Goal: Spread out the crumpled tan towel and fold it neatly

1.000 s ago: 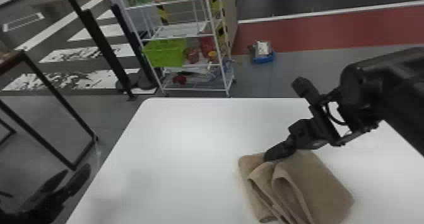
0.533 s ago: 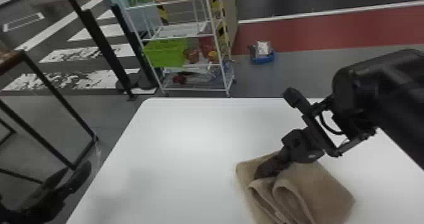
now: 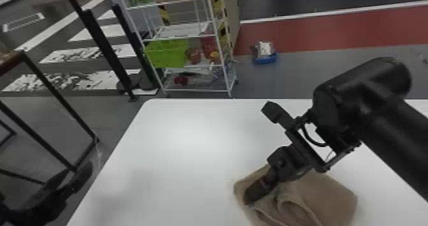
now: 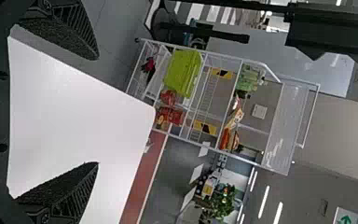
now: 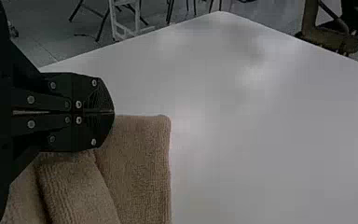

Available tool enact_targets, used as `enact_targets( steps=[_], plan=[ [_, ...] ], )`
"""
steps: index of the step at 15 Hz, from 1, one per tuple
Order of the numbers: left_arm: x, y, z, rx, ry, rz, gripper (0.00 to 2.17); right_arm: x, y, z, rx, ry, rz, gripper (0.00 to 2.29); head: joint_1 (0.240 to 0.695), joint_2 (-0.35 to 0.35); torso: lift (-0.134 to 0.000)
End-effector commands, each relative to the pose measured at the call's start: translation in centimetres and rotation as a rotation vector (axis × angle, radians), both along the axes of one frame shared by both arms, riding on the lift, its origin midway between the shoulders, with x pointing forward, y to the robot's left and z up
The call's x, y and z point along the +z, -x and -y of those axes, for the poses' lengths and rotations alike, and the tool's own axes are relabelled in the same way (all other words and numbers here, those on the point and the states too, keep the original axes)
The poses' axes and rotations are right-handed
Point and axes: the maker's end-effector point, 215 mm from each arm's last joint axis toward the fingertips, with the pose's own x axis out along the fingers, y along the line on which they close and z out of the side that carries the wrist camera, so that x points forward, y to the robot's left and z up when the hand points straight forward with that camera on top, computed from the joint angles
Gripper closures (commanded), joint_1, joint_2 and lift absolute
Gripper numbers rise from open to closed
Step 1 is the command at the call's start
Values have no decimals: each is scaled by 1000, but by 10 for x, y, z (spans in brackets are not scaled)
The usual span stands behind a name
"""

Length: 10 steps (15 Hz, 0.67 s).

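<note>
Tan cloth makes up the towel (image 3: 331,196), which lies bunched and partly folded on the near right part of the white table (image 3: 184,145). Its right side spreads fairly flat, while curved, rolled folds run through the middle toward the near edge. The right hand (image 3: 250,200) slants down from the right over the towel's left portion, its black fingers pressed together along their length; no fabric can be seen between them, and whether the tips press on the cloth I cannot tell. The right wrist view shows a smooth, straight-edged part of the towel just beside those fingertips, with thicker folds beneath the hand. Off the left side of the table, the left hand (image 3: 79,170) has its fingers spread wide apart with nothing between them. Beyond the table's far edge stands a white wire rack (image 3: 197,90) holding a bright green bin (image 3: 167,53), and a blue tray (image 3: 266,60) sits on the floor to the right of the rack.
</note>
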Motion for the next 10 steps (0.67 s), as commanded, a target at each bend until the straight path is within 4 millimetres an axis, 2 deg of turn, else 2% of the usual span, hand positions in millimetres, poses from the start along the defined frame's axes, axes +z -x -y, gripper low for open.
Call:
enact_targets(
  steps=[1, 3, 4, 6, 10],
  plan=[
    [-2, -3, -2, 4, -1, -5, 80, 16, 27, -23, 91, -52, 27, 2108, 695, 350, -122],
    [-2, -5, -3, 8, 3, -5, 80, 30, 47, -38, 151, -97, 47, 2111, 695, 350, -122],
    [-3, -6, -4, 9, -1, -9, 80, 29, 48, -34, 156, -95, 54, 2108, 695, 350, -122],
    [-5, -12, 0, 3, -4, -17, 80, 17, 43, -15, 138, -67, 50, 2108, 695, 350, -122],
    [-9, -19, 7, -8, 4, -22, 80, 5, 25, -5, 96, -21, 77, 2108, 695, 350, -122]
  ],
)
